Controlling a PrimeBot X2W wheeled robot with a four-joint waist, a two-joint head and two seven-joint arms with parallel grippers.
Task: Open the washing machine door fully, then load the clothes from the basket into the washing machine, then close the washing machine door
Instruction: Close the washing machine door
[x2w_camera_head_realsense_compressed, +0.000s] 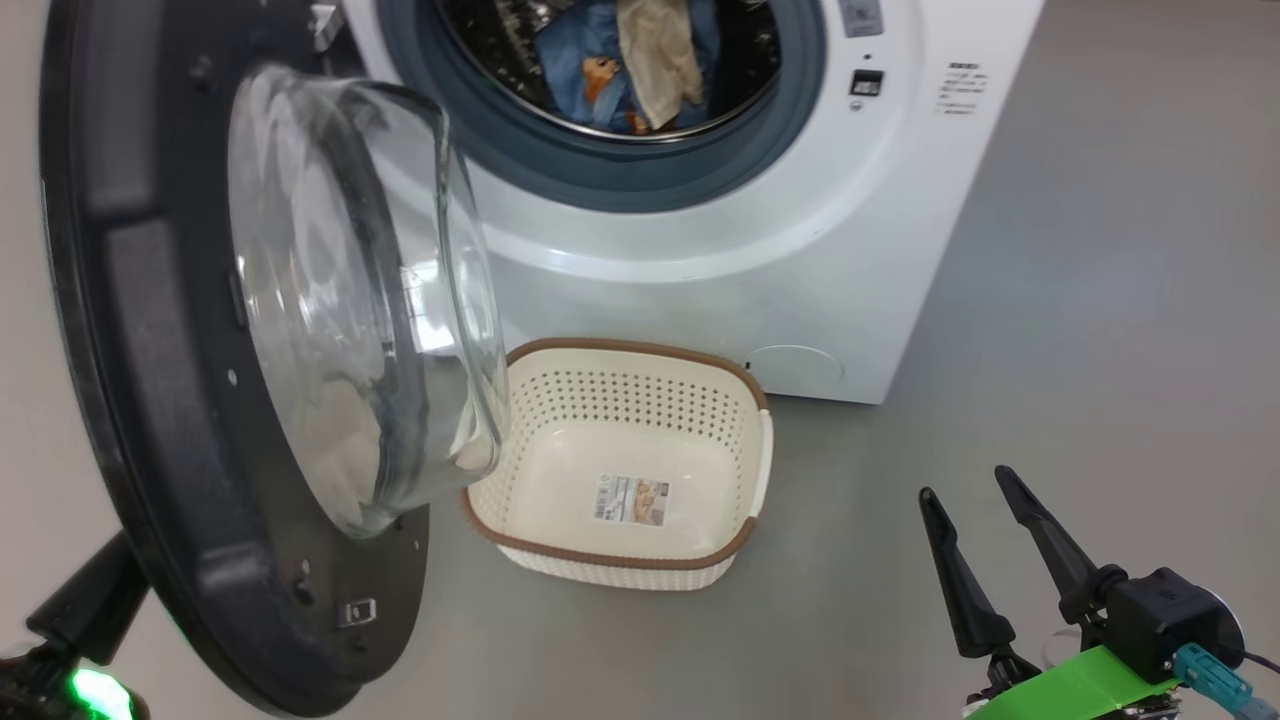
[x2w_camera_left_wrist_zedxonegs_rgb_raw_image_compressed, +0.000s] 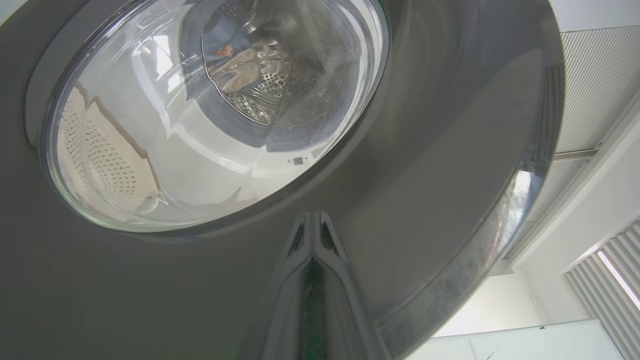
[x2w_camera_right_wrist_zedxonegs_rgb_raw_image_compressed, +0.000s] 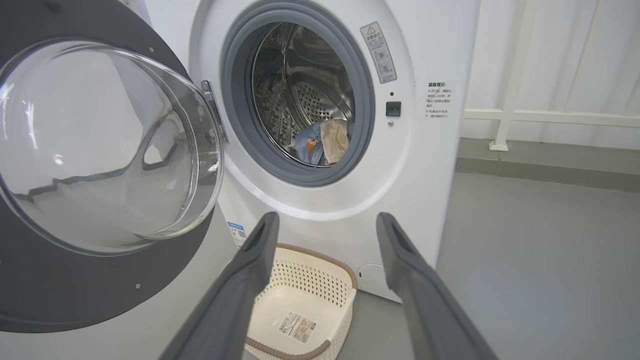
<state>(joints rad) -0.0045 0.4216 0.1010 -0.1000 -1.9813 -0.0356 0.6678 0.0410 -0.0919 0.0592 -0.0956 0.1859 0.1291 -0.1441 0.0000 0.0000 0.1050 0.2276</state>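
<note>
The washing machine (x2w_camera_head_realsense_compressed: 700, 230) stands ahead with its door (x2w_camera_head_realsense_compressed: 140, 330) swung out to the left, glass dome facing inward. The clothes (x2w_camera_head_realsense_compressed: 620, 60), blue with a cream piece on top, lie inside the steel drum and also show in the right wrist view (x2w_camera_right_wrist_zedxonegs_rgb_raw_image_compressed: 322, 142). Below the opening, the basket (x2w_camera_head_realsense_compressed: 620, 400) sits on the floor with nothing but its label sticker in it. My right gripper (x2w_camera_head_realsense_compressed: 964, 484) hovers open at the lower right, apart from everything. My left gripper (x2w_camera_left_wrist_zedxonegs_rgb_raw_image_compressed: 312, 219) is shut, holding nothing, its tips right at the door's black outer face (x2w_camera_left_wrist_zedxonegs_rgb_raw_image_compressed: 425, 175).
Grey floor (x2w_camera_head_realsense_compressed: 1100, 300) stretches to the right of the machine and around the basket. A white railing (x2w_camera_right_wrist_zedxonegs_rgb_raw_image_compressed: 505, 120) and wall stand behind the machine on the right. The door's glass dome overhangs the basket's left end.
</note>
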